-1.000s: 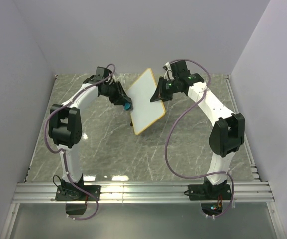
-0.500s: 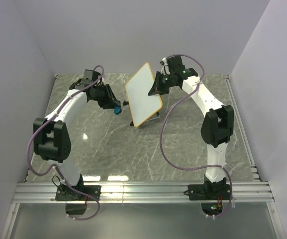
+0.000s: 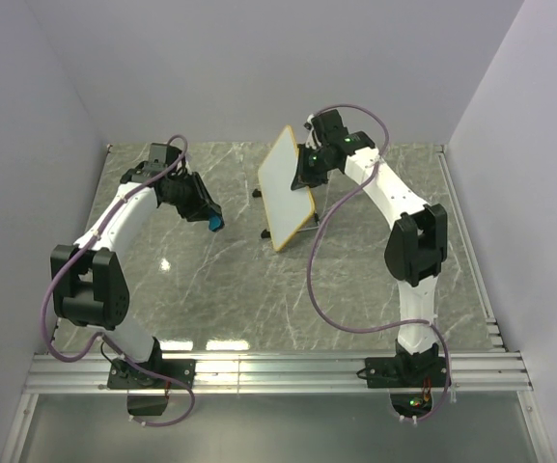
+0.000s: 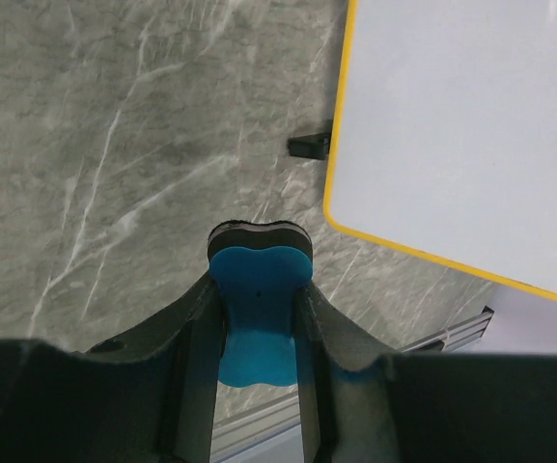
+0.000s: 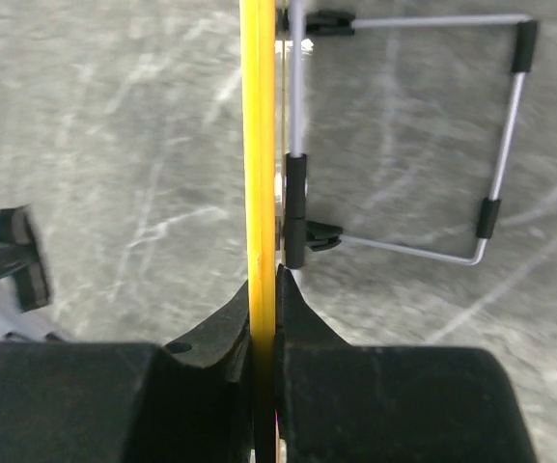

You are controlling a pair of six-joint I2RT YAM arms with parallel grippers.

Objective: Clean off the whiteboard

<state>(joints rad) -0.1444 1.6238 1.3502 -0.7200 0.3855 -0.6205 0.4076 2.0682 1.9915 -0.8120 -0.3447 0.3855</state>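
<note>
You have the whiteboard [image 3: 288,188] standing steeply tilted toward the far middle of the scene, its plain white face turned to the left, with its yellow rim and rounded corners showing. From the right wrist you see it edge-on, the grey wire easel legs [image 5: 495,135] with black sleeves spread behind it. Its rim is pinched in the right gripper [image 5: 264,280].
</note>
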